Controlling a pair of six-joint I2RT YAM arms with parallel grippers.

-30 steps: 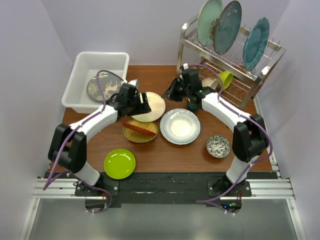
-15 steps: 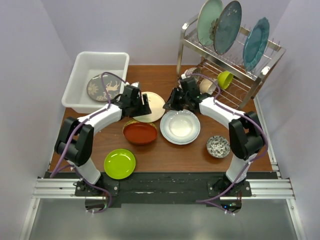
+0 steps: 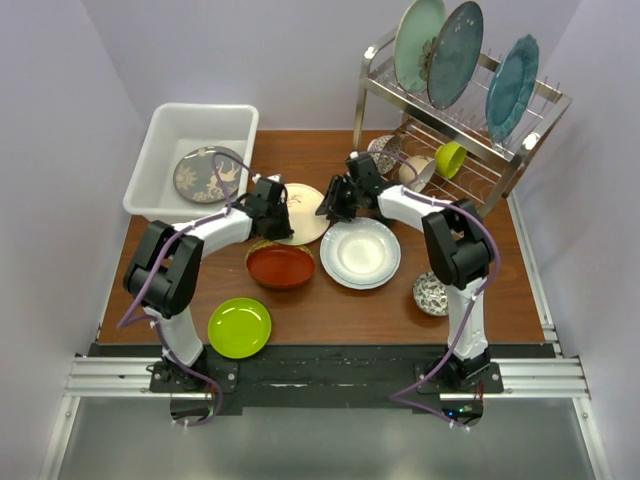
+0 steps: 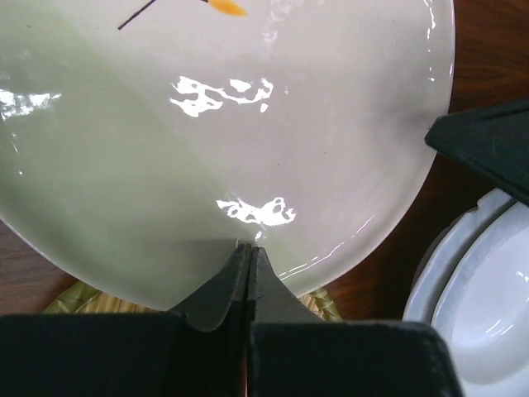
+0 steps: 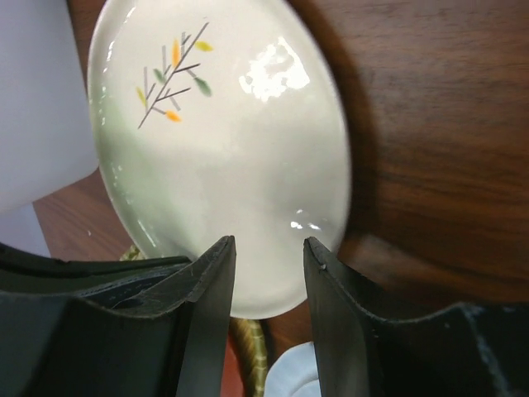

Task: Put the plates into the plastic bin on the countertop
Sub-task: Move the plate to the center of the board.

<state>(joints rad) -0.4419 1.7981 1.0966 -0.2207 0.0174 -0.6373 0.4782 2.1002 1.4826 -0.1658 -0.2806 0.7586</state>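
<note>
A cream plate [image 3: 306, 208] with a small twig motif lies on the countertop [image 3: 300, 155] between both grippers. My left gripper [image 3: 276, 214] is shut, and its joined tips [image 4: 248, 248] rest against the cream plate [image 4: 231, 124] near its rim, with nothing visible between them. My right gripper [image 3: 332, 205] is open, its jaws standing apart over the opposite rim of the cream plate [image 5: 223, 149]. The white plastic bin [image 3: 172, 125] at the back left holds a grey deer-pattern plate [image 3: 208, 175]. A red-brown plate [image 3: 281, 265] lies on a woven yellow one [image 4: 74, 299].
A white plate with patterned rim [image 3: 360, 253] lies right of centre and a lime green plate [image 3: 239, 327] near the front. A small patterned bowl [image 3: 437, 293] sits front right. The steel wire rack [image 3: 470, 165] with large glazed plates stands at the back right.
The left gripper has shut and the right gripper has opened. Both arms have drawn in to the cream plate. The red-brown plate, tilted a second ago, now lies flat on the woven one.
</note>
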